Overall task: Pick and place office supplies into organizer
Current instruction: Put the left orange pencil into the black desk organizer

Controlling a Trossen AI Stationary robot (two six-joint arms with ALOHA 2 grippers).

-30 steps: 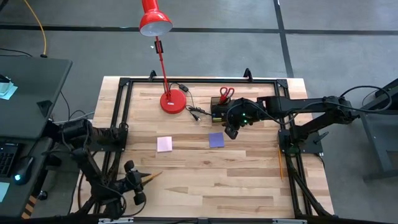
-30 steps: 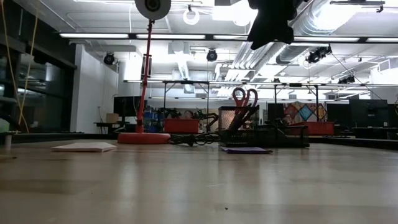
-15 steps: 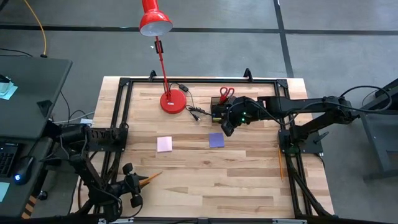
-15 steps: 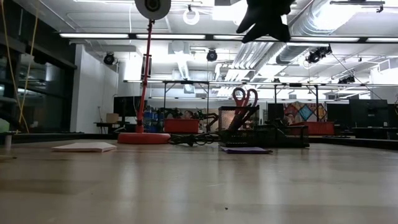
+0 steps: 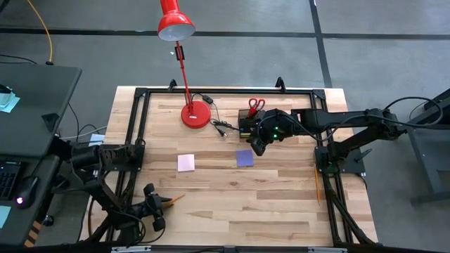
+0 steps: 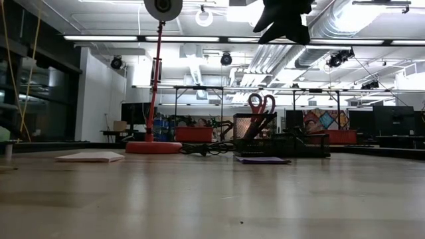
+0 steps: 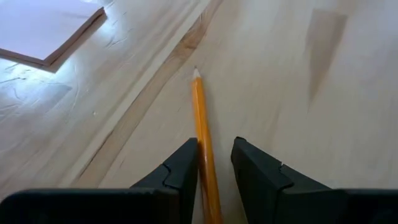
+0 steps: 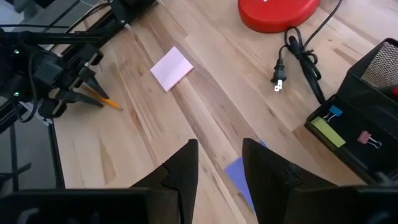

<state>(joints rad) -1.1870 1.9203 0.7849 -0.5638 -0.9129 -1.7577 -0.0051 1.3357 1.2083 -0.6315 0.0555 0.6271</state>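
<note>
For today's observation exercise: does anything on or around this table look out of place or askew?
One orange pencil lies along the table's right edge by the frame rail, apart from the other supplies and far from the organizer. A loose black plug and cable trails beside the lamp base. Nothing looks spilled or damaged.

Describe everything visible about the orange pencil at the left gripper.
The orange pencil is thin, with a sharpened pale tip pointing away from the left gripper. It lies between that gripper's two dark fingers, which sit close on either side; whether they clamp it is unclear. It lies near the wooden table's front-left corner, apart from the pink sticky-note pad.
</note>
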